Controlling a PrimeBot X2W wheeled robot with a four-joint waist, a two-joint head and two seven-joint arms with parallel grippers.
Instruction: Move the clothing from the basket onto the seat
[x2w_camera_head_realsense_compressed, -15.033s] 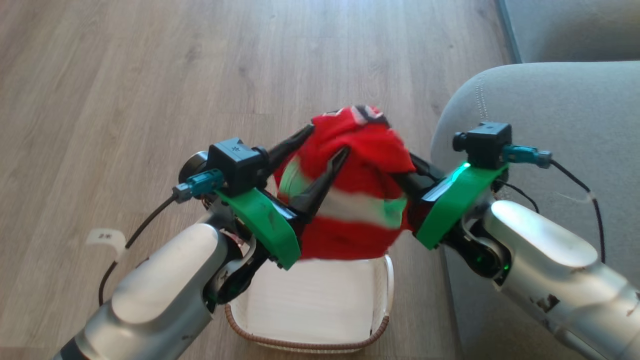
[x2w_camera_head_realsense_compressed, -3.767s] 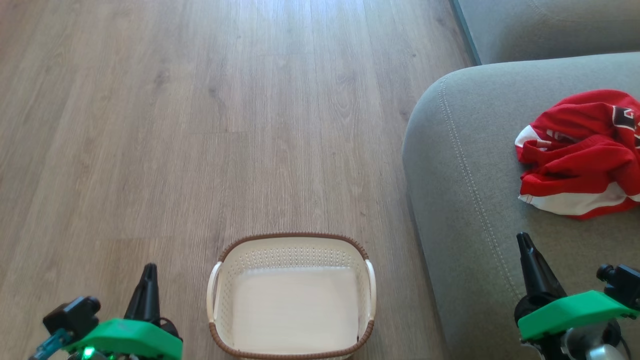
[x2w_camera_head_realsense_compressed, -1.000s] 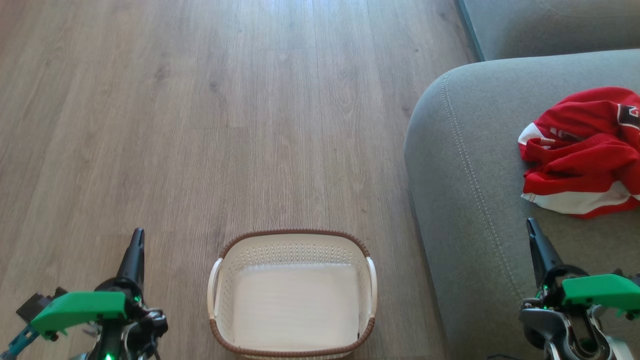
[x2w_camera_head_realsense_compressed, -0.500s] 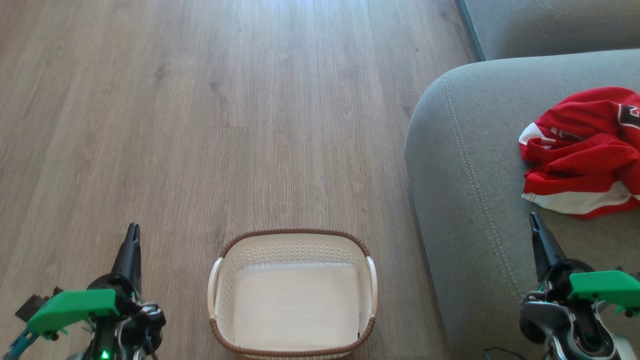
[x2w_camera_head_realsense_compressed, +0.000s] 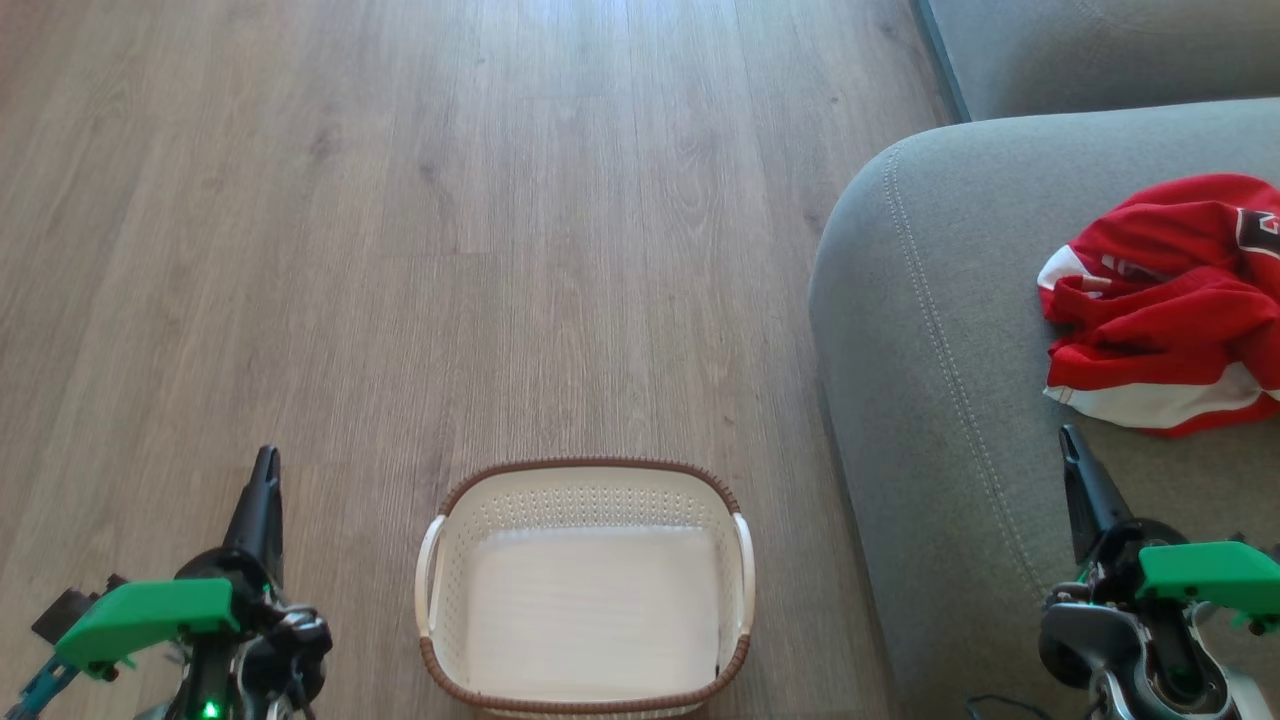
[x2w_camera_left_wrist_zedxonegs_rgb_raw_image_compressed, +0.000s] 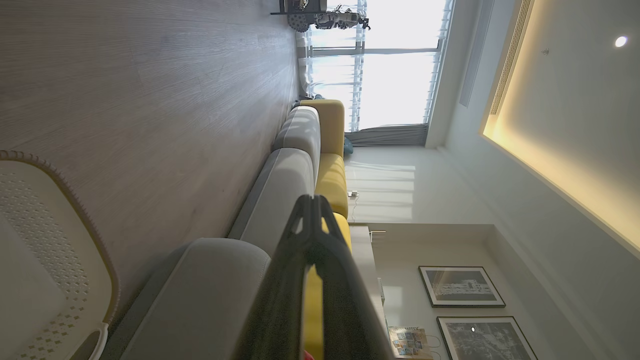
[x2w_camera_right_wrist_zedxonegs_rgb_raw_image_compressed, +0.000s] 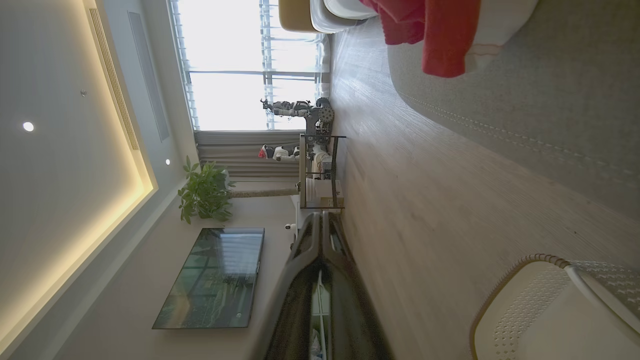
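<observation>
The red clothing (x2w_camera_head_realsense_compressed: 1170, 305) with white bands lies crumpled on the grey-green seat (x2w_camera_head_realsense_compressed: 950, 400) at the right, and its hem (x2w_camera_right_wrist_zedxonegs_rgb_raw_image_compressed: 440, 35) hangs at the top of the right wrist view. The cream basket (x2w_camera_head_realsense_compressed: 585, 585) with a brown rim stands on the floor at bottom centre with nothing in it; its corner (x2w_camera_left_wrist_zedxonegs_rgb_raw_image_compressed: 45, 260) is in the left wrist view and another corner (x2w_camera_right_wrist_zedxonegs_rgb_raw_image_compressed: 550, 310) in the right wrist view. My left gripper (x2w_camera_head_realsense_compressed: 265, 465) is shut, left of the basket. My right gripper (x2w_camera_head_realsense_compressed: 1068, 440) is shut over the seat, just below the clothing.
Wood-look floor (x2w_camera_head_realsense_compressed: 400, 250) spreads ahead and to the left. A second sofa section (x2w_camera_head_realsense_compressed: 1100, 50) sits at the top right. A yellow cushion (x2w_camera_left_wrist_zedxonegs_rgb_raw_image_compressed: 332, 150) lines the sofa back. A shelf unit (x2w_camera_right_wrist_zedxonegs_rgb_raw_image_compressed: 320, 170), a plant (x2w_camera_right_wrist_zedxonegs_rgb_raw_image_compressed: 205, 192) and a television (x2w_camera_right_wrist_zedxonegs_rgb_raw_image_compressed: 212, 277) stand across the room.
Over the last second neither gripper moved. Earlier, the right gripper held the clothing above the basket, with the left one open at it; now it lies on the seat and both are free.
</observation>
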